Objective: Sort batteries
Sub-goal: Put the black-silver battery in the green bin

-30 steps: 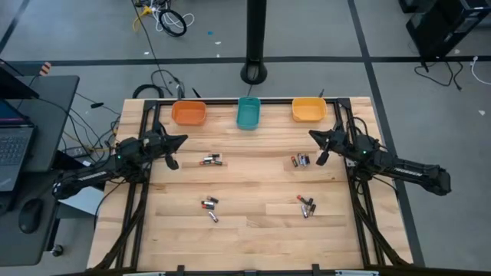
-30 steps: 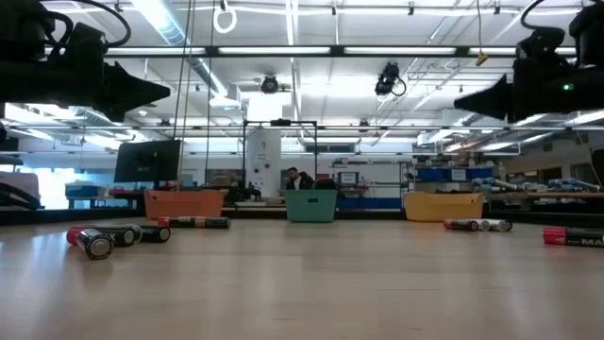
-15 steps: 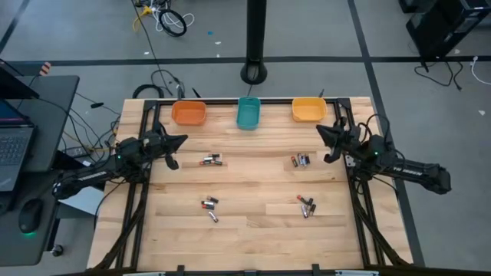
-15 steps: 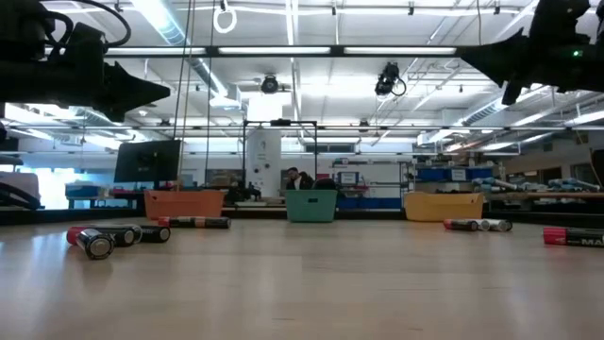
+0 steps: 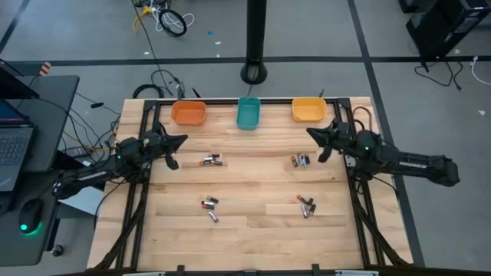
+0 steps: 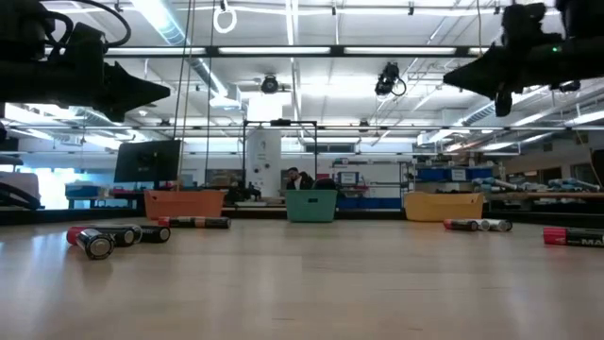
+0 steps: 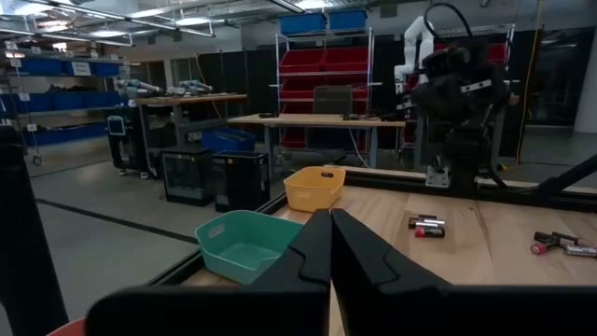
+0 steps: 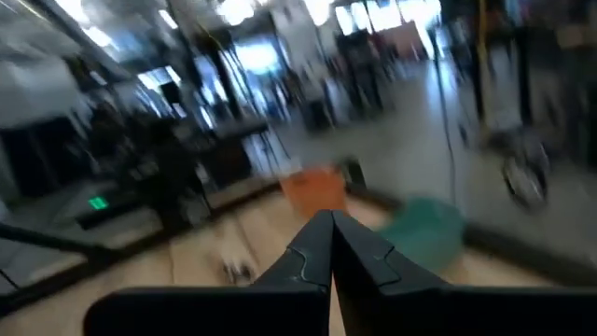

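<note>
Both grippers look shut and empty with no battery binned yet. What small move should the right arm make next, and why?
Probably open the right gripper and lower it onto the nearest batteries. It hangs shut above the table, holds nothing, and that cluster lies just beside it. The left gripper waits shut at the far side.

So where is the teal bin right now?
In the high view the teal bin sits at the table's far edge, centred between the orange bin and the yellow bin.
</note>
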You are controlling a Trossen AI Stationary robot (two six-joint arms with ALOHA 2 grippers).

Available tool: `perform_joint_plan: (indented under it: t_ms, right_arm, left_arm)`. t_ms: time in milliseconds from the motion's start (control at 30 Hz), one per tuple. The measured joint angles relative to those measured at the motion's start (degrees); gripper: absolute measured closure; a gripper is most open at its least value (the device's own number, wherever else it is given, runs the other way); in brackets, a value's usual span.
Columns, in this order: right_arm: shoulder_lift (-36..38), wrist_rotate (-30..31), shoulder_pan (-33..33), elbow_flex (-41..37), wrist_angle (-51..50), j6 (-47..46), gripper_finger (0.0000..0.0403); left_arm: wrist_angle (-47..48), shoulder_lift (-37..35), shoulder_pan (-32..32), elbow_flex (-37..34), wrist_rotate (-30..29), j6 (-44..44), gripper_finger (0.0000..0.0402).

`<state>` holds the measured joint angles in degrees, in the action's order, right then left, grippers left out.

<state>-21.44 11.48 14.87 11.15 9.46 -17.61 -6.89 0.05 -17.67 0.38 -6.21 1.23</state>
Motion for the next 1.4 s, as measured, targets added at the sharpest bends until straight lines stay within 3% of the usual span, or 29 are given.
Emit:
perform_joint_plan:
  t_ms: [233, 400, 600, 967, 1400]
  right_arm:
    - [-17.0, 3.5, -2.7, 15.8, -29.0, -17.2, 0.0334]
    - [-28.0, 2.6, -3.9, 21.2, -32.6, -26.6, 0.0286]
    - [-38.8, 1.3, -5.7, 26.3, -38.0, -27.9, 0.024]
    - [-51.3, 1.1, -9.8, 38.0, -64.7, -42.0, 0.0225]
    - [-61.0, -3.5, -5.0, 38.0, -58.0, -38.6, 0.0225]
  left_arm:
    - [0.0, 0.0, 0.0, 0.0, 0.0, 0.0, 0.0391]
    - [0.0, 0.0, 0.0, 0.0, 0.0, 0.0, 0.0391]
    - [0.0, 0.0, 0.0, 0.0, 0.0, 0.0, 0.0391]
    - [0.0, 0.0, 0.0, 0.0, 0.0, 0.0, 0.0391]
    - [0.0, 0.0, 0.0, 0.0, 0.0, 0.0, 0.0391]
